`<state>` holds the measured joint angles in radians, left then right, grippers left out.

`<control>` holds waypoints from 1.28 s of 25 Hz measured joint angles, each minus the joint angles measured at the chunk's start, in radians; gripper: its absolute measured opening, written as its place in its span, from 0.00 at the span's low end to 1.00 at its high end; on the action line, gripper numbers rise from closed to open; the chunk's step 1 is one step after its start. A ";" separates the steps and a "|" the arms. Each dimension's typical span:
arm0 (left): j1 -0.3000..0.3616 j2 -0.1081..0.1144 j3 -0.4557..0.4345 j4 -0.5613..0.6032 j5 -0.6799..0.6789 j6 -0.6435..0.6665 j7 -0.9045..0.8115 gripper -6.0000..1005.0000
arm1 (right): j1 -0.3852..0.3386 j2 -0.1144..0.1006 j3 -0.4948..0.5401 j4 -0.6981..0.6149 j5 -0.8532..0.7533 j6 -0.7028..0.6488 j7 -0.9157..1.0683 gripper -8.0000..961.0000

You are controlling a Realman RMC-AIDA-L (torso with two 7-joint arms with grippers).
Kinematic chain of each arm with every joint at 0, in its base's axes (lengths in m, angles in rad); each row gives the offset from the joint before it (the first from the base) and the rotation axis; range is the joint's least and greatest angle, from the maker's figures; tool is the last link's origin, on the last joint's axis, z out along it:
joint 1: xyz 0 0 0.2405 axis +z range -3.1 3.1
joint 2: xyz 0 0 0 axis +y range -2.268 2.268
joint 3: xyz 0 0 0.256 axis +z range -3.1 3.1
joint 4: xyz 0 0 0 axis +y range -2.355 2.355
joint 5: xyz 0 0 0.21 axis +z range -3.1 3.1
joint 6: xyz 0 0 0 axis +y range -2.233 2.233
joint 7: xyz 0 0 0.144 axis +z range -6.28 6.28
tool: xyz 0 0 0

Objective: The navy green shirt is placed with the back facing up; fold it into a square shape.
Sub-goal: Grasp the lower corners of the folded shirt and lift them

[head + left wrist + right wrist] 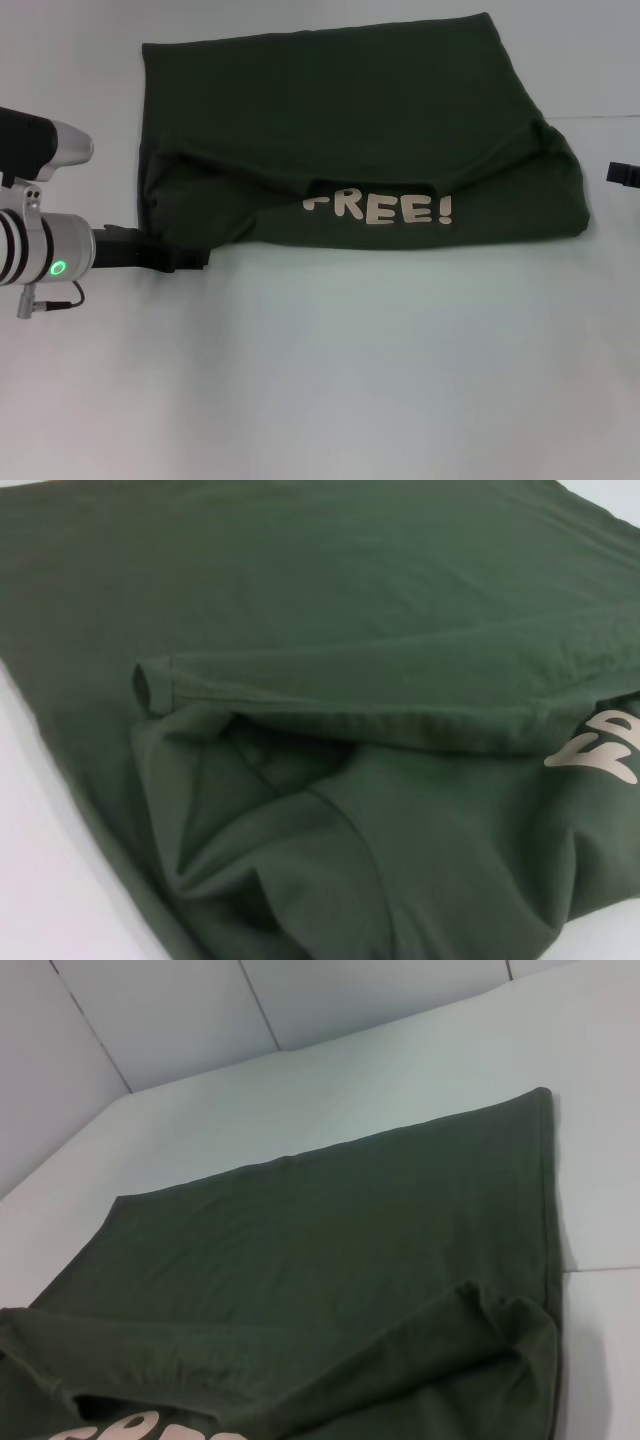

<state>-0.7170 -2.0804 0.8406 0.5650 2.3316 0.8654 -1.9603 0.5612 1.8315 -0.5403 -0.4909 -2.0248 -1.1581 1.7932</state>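
1. The navy green shirt [340,130] lies flat on the white table [330,380], its near part folded back over itself so the cream "FREE!" lettering [380,208] shows along the near edge.
2. It looks soft, limp and light; it will likely sag and wrinkle when lifted, so the best holds are probably the two corners of the folded near edge, pinched through both layers.
3. The left hand [185,262] reaches in low at the shirt's near left corner, arm level with the table; I cannot tell whether its fingers are spread or pinching cloth.
4. The right hand [622,174] sits just off the shirt's right side, apart from the fabric; its finger state cannot be told either.
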 joint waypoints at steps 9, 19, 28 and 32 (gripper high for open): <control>0.004 0.000 0.000 0.000 0.014 -0.023 -0.002 0.59 | 0.002 0.002 -0.001 0.000 0.000 -0.001 0.000 0.96; 0.001 -0.004 0.000 -0.002 0.025 -0.038 -0.007 0.37 | 0.002 0.005 -0.001 0.000 0.000 -0.002 0.000 0.96; -0.011 0.008 -0.004 -0.029 0.024 -0.054 -0.040 0.12 | 0.002 0.006 -0.001 0.000 0.000 -0.003 0.000 0.96; -0.013 0.008 -0.001 -0.029 0.025 -0.054 -0.040 0.06 | 0.003 0.008 -0.002 0.003 0.000 -0.001 0.002 0.96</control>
<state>-0.7300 -2.0723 0.8391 0.5356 2.3561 0.8116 -2.0001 0.5639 1.8395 -0.5427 -0.4879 -2.0248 -1.1589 1.7948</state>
